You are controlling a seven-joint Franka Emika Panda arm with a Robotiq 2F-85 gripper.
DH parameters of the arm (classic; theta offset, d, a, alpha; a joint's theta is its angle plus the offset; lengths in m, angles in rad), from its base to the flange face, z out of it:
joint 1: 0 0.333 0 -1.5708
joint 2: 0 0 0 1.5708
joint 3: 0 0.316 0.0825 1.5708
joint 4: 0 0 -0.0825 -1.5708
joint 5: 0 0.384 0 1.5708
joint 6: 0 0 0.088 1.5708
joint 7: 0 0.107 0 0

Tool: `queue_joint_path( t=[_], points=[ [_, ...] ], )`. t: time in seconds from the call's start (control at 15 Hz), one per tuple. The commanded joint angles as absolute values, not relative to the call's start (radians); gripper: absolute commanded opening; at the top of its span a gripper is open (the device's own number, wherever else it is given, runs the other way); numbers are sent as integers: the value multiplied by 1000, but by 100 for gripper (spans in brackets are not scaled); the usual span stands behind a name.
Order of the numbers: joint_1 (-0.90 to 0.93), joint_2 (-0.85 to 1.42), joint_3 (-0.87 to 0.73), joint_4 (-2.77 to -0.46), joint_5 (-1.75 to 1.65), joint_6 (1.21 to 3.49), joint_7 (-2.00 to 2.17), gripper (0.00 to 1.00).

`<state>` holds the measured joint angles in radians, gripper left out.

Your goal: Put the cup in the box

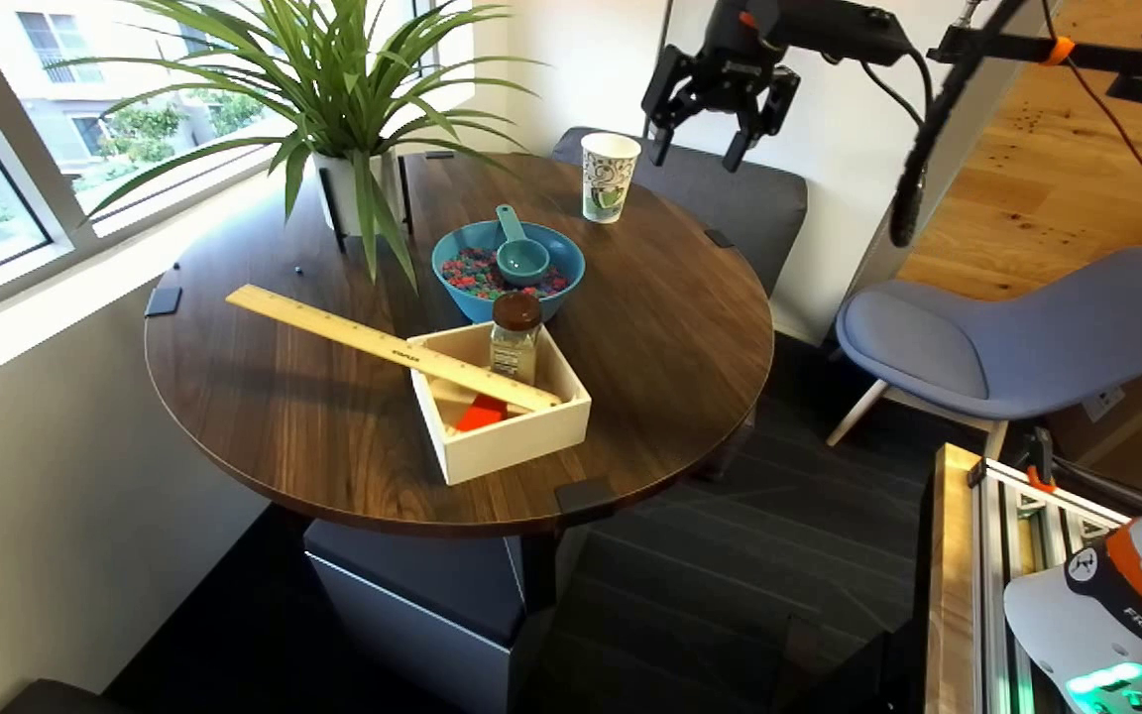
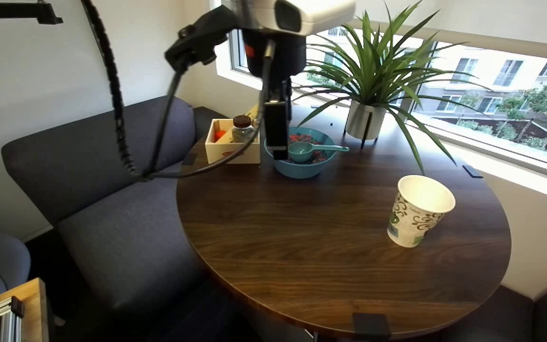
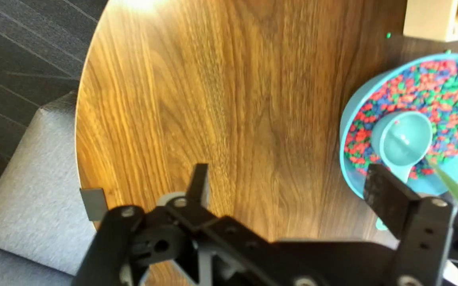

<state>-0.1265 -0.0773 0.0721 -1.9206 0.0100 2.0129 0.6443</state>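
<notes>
Hanging nose-down above the round table (image 3: 253, 99), my gripper (image 1: 696, 159) has its two angular black fingers (image 3: 388, 198) spread wide apart. In an exterior view I see it near vertical under the arm's white wrist (image 2: 311, 12), a ribbed black cable (image 2: 113, 85) draped alongside. Through the wrist view I look down onto brown wood with streaky grain. Toward the right there sits the bowl (image 2: 299, 172), smooth, blue and round, holding small red, green and blue bits (image 3: 431, 79); a teal scoop (image 3: 404, 137) rests among them. My cup (image 2: 418, 211), tapered white paper with a scrolling print, stands upright on the table, outside the box (image 1: 519, 446) and well apart from it, the bowl between them. Pale wood, shallow and thin-walled, the box has a flat yellowish ruler (image 1: 363, 337) slanting across it, and a brown-capped clear jar (image 1: 514, 342) and a red piece (image 1: 482, 412) inside. Farthest off, in both exterior views, a plant (image 2: 373, 78) with long strappy leaves stands in a silvery pot (image 2: 358, 121) before the window (image 2: 487, 85).
</notes>
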Motion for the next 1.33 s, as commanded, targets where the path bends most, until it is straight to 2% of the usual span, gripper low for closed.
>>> queue_joint_path(
  t=[0.0,0.27,0.33,0.67,1.0,1.27],
  points=[
    [-106,121,7,-1665,48,1934,468,100],
    [-129,276,-30,-1431,172,1778,195,100],
    [-106,187,-41,-1569,128,1874,284,100],
    [-102,207,-51,-1540,134,1859,269,100],
    [-131,274,-60,-1544,177,2218,140,100],
    [-158,335,-56,-1534,194,2267,-3,100]
  ],
)
